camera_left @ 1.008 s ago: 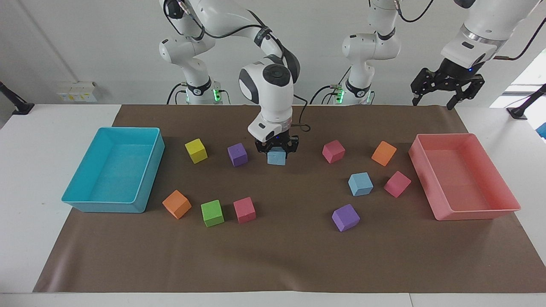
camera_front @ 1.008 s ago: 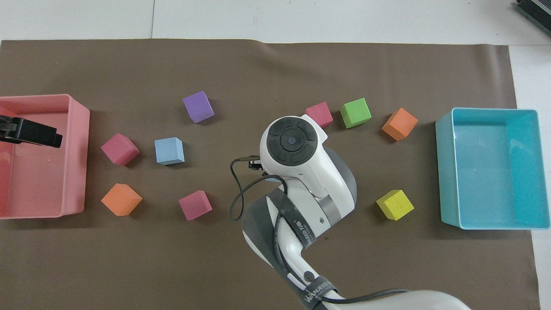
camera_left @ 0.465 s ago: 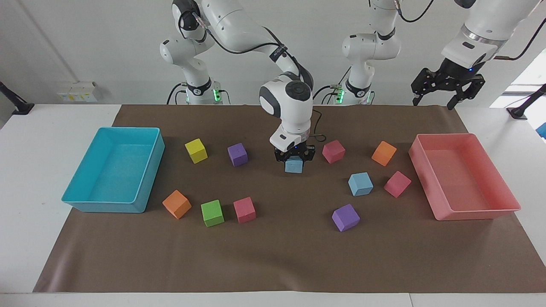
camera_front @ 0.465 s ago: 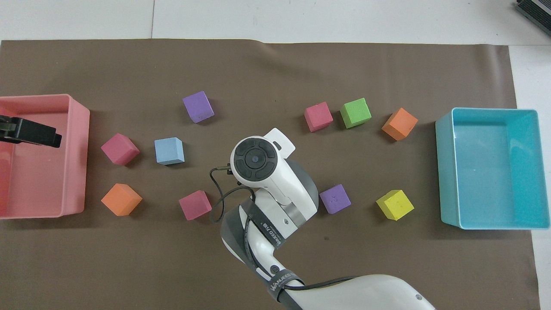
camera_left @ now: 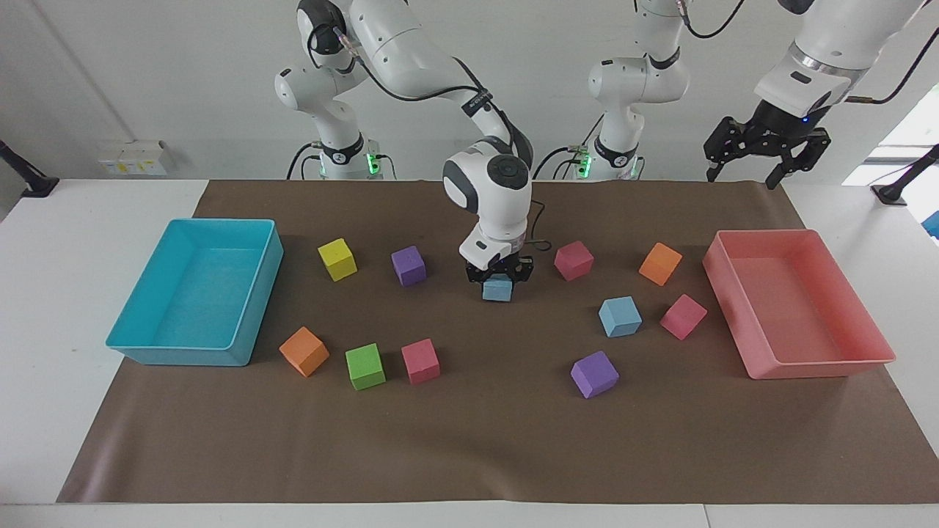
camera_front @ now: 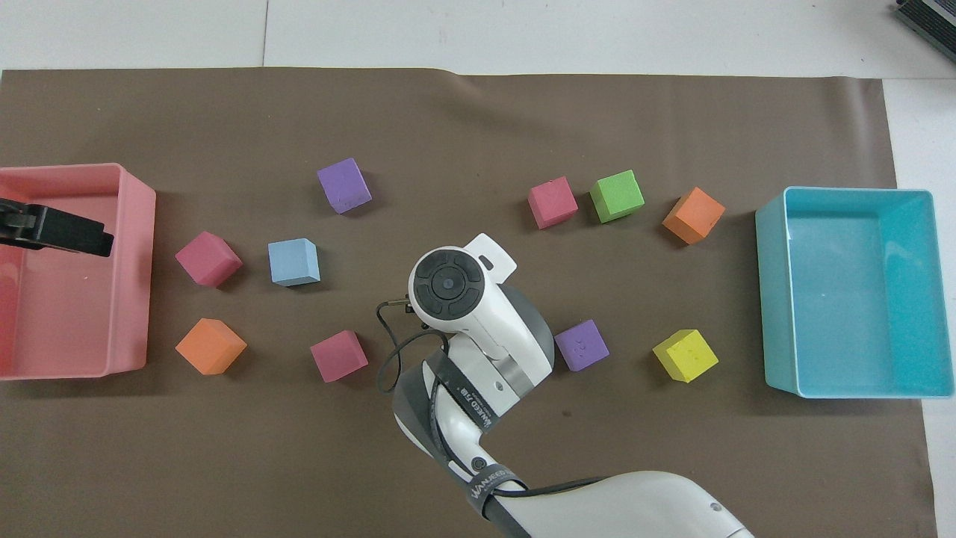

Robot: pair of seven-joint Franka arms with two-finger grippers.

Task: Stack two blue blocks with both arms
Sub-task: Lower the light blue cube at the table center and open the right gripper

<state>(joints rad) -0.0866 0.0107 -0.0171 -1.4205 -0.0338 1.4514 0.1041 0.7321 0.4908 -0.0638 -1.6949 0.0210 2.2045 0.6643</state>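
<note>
The right claw [camera_left: 498, 277] pinches a blue block [camera_left: 497, 290] over the middle of the desk [camera_left: 469, 440]. The second blue block [camera_left: 620, 317] sits apart from it, toward the left arm's end. The left claw [camera_left: 763, 155], fingers spread, hangs over the pink tray [camera_left: 821, 367], waiting.

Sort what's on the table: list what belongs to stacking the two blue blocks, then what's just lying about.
Job: blue block in the right gripper; second blue block beside a pink cube; left gripper, waiting above the pink tray.

Lying about: purple cubes, yellow cube, green cube, orange cubes, cyan tray.
</note>
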